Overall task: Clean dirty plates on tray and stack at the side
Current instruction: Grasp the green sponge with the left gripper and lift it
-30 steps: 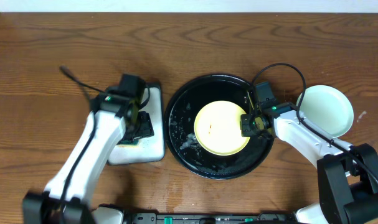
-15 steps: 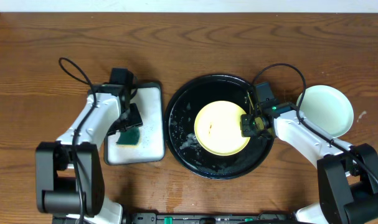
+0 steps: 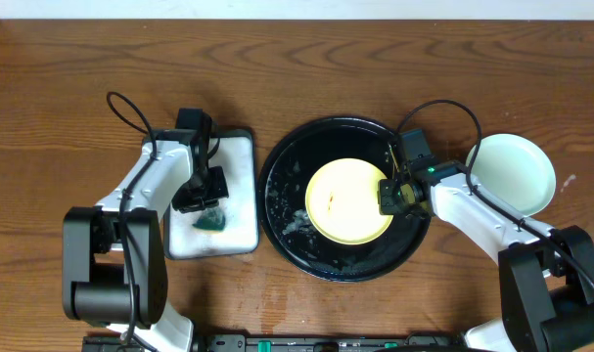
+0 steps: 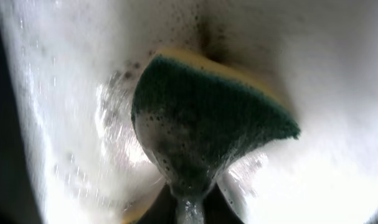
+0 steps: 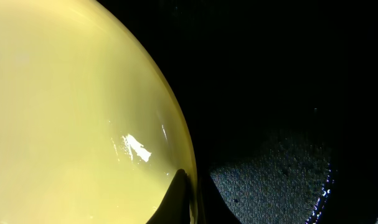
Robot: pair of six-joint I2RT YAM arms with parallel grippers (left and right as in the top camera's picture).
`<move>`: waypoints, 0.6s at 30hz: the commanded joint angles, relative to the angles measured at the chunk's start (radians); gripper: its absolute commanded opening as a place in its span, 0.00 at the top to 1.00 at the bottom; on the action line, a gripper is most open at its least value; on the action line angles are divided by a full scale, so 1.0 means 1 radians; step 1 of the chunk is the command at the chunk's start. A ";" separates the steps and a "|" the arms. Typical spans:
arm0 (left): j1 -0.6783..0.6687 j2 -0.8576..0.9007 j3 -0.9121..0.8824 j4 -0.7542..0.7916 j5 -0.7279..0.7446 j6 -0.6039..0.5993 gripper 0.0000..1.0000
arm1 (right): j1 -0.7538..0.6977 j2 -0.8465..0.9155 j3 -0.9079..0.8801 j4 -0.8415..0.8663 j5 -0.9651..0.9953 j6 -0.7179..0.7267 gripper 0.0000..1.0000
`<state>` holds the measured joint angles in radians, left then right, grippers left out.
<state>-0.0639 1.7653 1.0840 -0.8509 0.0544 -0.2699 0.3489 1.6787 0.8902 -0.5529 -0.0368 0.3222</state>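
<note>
Washing halfway: one plate left on the tray

Spanning the whole scene, the wood-grain counter point(image 3: 62, 78) holds two trays side by side. At the centre, the round black tray point(image 3: 287, 166) carries a single yellow plate point(image 3: 347, 200), lying right of the tray's middle, with foamy suds point(image 3: 295, 223) on the tray floor to its left. A small red smear point(image 3: 331, 202) shows on the plate's face, so I judge it not yet clean. To the right of the black tray, on the bare counter, sits a mint plate point(image 3: 517, 171) that looks clean and set aside.

Left of the black tray is the smaller white tray point(image 3: 240, 186), soapy inside. The left claw point(image 3: 204, 196) is there, pinched tight on a green-and-yellow sponge point(image 4: 207, 124) that presses into the foam. The right claw point(image 3: 392, 196) is clamped on the yellow plate's right rim, one finger above and one below, as the right wrist view shows.

Left to do, by my reading: scrub the yellow plate, then carry it onto the mint plate at the right.

Hard to make out:
- Whether a second mint plate lies under the visible one; the overhead view shows only one outline.
- The left fingers themselves, which are lost in glare and foam.
- The smear, which is absent from the right wrist view.
</note>
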 commanded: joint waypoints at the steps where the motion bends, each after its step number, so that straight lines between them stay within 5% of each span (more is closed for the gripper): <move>1: -0.005 -0.077 0.059 -0.036 0.016 0.014 0.93 | -0.003 0.015 -0.016 -0.018 0.021 -0.001 0.99; 2: -0.005 -0.103 0.063 -0.039 0.017 0.014 0.90 | -0.003 0.015 -0.016 -0.018 0.021 -0.001 0.99; 4: -0.005 -0.147 0.063 -0.042 0.017 0.014 0.56 | -0.003 0.015 -0.016 -0.018 0.021 -0.001 0.99; 5: -0.005 -0.163 0.063 -0.048 0.017 0.014 0.49 | -0.003 0.015 -0.016 -0.018 0.021 -0.001 0.99; 11: -0.005 -0.174 0.023 -0.087 0.017 0.006 0.44 | -0.003 0.015 -0.016 -0.018 0.021 0.000 0.99; 18: -0.005 -0.140 -0.159 0.108 -0.007 0.006 0.44 | -0.003 0.015 -0.016 -0.019 0.020 0.000 0.99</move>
<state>-0.0673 1.5997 0.9897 -0.7811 0.0685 -0.2619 0.3489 1.6787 0.8902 -0.5537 -0.0380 0.3222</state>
